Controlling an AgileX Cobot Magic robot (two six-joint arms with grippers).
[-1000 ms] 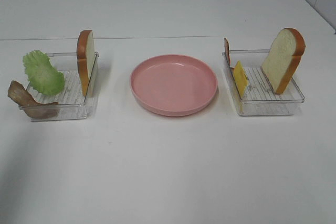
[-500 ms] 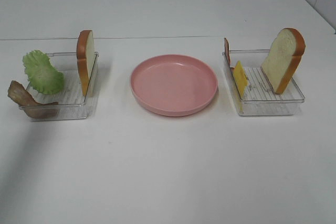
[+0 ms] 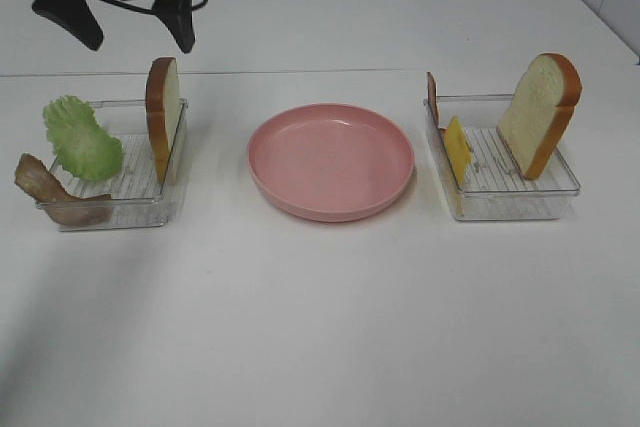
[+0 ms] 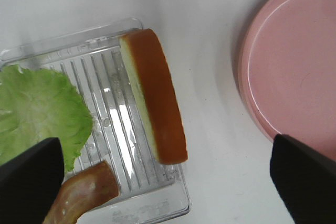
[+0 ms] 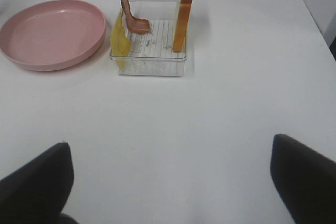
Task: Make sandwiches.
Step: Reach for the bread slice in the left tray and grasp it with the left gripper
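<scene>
At the centre of the worktop [image 3: 320, 327], the pink plate [image 3: 331, 161] is bare: I count no layer placed. The left bread slice [image 3: 164, 117], lettuce [image 3: 82, 139] and bacon [image 3: 55, 197] sit in the left tray [image 3: 140, 209] toward the left edge; the right bread slice [image 3: 540, 112] and cheese [image 3: 458, 150] in the right tray [image 3: 520, 205] toward the right edge. The left hand [image 3: 137, 27], toward the far-left corner, and the right hand [image 5: 168, 182] gape wide, empty. All stacking remains.

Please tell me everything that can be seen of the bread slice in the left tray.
The bread slice is a toy, foam-like: white faces, orange-brown crust around the rim. It stands upright on edge on the ribbed floor of the clear tray, along the side nearest the pink plate. The lettuce leaf lies in the same tray, apart from it. Nothing grips it.
</scene>
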